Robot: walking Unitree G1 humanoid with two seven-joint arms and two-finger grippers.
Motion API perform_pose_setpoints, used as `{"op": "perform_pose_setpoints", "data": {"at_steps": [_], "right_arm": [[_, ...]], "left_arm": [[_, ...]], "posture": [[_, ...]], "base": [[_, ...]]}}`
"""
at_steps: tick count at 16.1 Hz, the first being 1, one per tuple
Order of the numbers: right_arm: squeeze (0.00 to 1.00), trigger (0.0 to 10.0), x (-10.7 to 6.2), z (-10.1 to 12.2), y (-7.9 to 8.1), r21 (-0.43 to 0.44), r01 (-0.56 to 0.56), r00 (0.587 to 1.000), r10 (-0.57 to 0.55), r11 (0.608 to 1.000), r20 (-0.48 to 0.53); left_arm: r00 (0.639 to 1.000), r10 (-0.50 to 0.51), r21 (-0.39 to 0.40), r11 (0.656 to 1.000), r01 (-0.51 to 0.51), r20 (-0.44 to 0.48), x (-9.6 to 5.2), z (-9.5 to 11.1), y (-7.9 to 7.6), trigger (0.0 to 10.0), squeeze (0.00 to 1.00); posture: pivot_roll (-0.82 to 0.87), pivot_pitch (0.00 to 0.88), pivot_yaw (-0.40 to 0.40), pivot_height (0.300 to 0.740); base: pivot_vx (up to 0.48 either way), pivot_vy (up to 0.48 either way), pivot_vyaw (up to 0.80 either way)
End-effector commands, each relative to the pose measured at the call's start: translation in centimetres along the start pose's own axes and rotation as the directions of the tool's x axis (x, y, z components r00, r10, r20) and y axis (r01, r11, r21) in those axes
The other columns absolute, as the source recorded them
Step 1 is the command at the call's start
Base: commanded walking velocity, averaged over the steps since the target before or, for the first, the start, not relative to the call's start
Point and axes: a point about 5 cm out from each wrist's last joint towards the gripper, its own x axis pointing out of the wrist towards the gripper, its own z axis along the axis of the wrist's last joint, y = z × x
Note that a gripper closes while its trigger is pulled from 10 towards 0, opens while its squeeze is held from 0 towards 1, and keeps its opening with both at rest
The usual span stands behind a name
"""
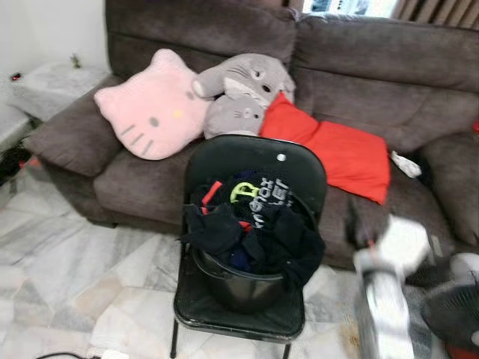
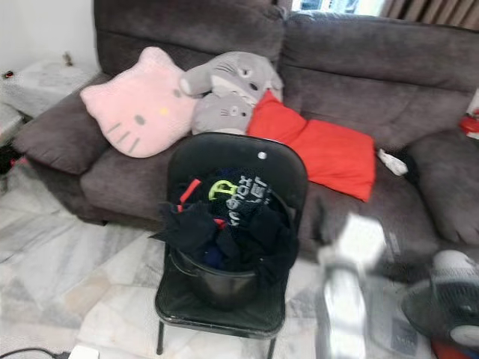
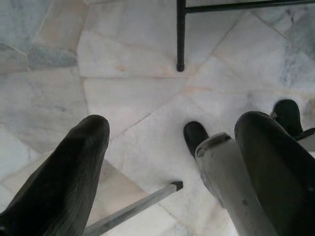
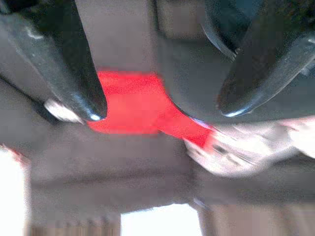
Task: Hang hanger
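Note:
A black bucket [image 1: 239,288] stands on the seat of a black folding chair [image 1: 254,153], stuffed with dark clothes [image 1: 224,228]. A green print and strips of red show in the pile. My right arm, blurred, rises to the right of the chair, its gripper [image 4: 162,110] open with nothing between the fingers and pointing toward the sofa's red cushion [image 4: 133,101]. My left gripper [image 3: 172,132] hangs open over the marble floor, close to a chair leg [image 3: 180,34].
A grey-brown sofa [image 1: 389,67] stands behind the chair, holding a pink cat-face pillow [image 1: 153,105], a grey plush [image 1: 243,90] and red cushions [image 1: 340,153]. A fan [image 2: 449,299] stands at the lower right. A pale side table [image 1: 52,86] is at the far left.

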Motion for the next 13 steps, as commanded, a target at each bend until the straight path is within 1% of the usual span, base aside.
{"op": "perform_pose_setpoints", "data": {"at_steps": [1, 2, 3, 4, 5, 6, 7, 8, 9, 10, 11, 12, 13], "right_arm": [[0.00, 10.0, 1.1, -1.2, 1.4, 0.018, -0.107, 0.986, 0.109, 0.994, -0.127], [0.00, 10.0, 2.5, -0.9, 3.3, 0.017, -0.208, 0.963, 0.208, 0.978, -0.170], [0.00, 10.0, 3.3, -0.7, 4.9, 0.004, -0.291, 0.935, 0.285, 0.957, -0.210], [0.00, 10.0, 3.8, -0.5, 6.4, 0.033, -0.355, 0.903, 0.352, 0.934, -0.245], [0.00, 10.0, 4.1, -0.1, 8.5, 0.085, -0.439, 0.850, 0.444, 0.894, -0.282], [0.00, 10.0, 4.3, 0.2, 10.3, 0.133, -0.507, 0.799, 0.522, 0.851, -0.298], [0.00, 10.0, 4.1, 0.2, 11.2, 0.158, -0.541, 0.765, 0.562, 0.826, -0.315], [0.00, 10.0, 3.8, 0.2, 12.2, 0.151, -0.579, 0.736, 0.593, 0.802, -0.326], [0.00, 10.0, 3.5, 0.3, 13.2, 0.212, -0.605, 0.698, 0.640, 0.767, -0.323], [0.00, 10.0, 3.2, 0.3, 13.5, 0.250, -0.632, 0.663, 0.679, 0.733, -0.315], [0.00, 10.0, 3.0, 0.0, 13.6, 0.245, -0.657, 0.636, 0.699, 0.712, -0.326], [0.00, 10.0, 2.6, -0.6, 13.4, 0.220, -0.695, 0.595, 0.719, 0.684, -0.359], [0.00, 10.0, 2.6, -1.3, 12.6, 0.197, -0.694, 0.584, 0.701, 0.693, -0.408]], "left_arm": [[0.999, -0.004, -0.014, 1.000, 0.004, -0.043, -0.2, -1.0, -0.3, 10.0, 0.00], [0.999, -0.004, -0.014, 1.000, 0.003, -0.047, -0.2, -1.0, -0.3, 10.0, 0.00], [0.998, -0.002, -0.015, 1.000, 0.001, -0.056, -0.2, -1.1, -0.3, 10.0, 0.00], [0.998, 0.001, -0.017, 1.000, -0.002, -0.064, -0.3, -1.2, -0.3, 10.0, 0.00], [0.998, 0.004, -0.020, 1.000, -0.006, -0.068, -0.3, -1.3, -0.2, 10.0, 0.00], [0.997, 0.008, -0.024, 1.000, -0.009, -0.073, -0.4, -1.5, -0.2, 10.0, 0.00], [0.997, 0.010, -0.026, 1.000, -0.012, -0.077, -0.4, -1.6, -0.1, 10.0, 0.00], [0.996, 0.013, -0.028, 0.999, -0.015, -0.084, -0.5, -1.8, 0.0, 10.0, 0.00], [0.996, 0.014, -0.029, 0.999, -0.017, -0.093, -0.6, -2.0, 0.0, 10.0, 0.00], [0.995, 0.014, -0.028, 0.999, -0.017, -0.098, -0.6, -2.1, 0.0, 10.0, 0.00], [0.995, 0.013, -0.027, 1.000, -0.016, -0.101, -0.6, -2.2, 0.0, 10.0, 0.00], [0.994, 0.011, -0.024, 1.000, -0.013, -0.105, -0.7, -2.3, -0.1, 10.0, 0.00], [0.994, 0.011, -0.026, 1.000, -0.014, -0.108, -0.7, -2.4, -0.1, 10.0, 0.00]], "posture": [[-0.06, 0.059, -0.049, 0.740], [-0.06, 0.056, -0.047, 0.740], [-0.06, 0.060, -0.044, 0.740], [-0.04, 0.064, -0.043, 0.740], [-0.04, 0.072, -0.042, 0.740], [-0.04, 0.074, -0.042, 0.740], [-0.03, 0.081, -0.041, 0.740], [-0.03, 0.081, -0.041, 0.740], [-0.04, 0.094, -0.037, 0.740], [-0.04, 0.098, -0.035, 0.740], [-0.04, 0.099, -0.035, 0.740], [-0.04, 0.101, -0.038, 0.740], [-0.04, 0.103, -0.041, 0.740]], "base": [[0.000, 0.000, 0.00], [0.000, 0.000, 0.00], [0.000, 0.000, 0.00], [0.000, 0.000, 0.00], [0.000, 0.000, 0.00], [0.000, 0.000, 0.00], [0.000, 0.000, 0.00], [0.000, 0.000, 0.00], [0.000, 0.000, 0.00], [0.000, 0.000, 0.00], [0.000, 0.000, 0.00], [0.000, 0.000, 0.00], [0.000, 0.000, 0.00]]}}
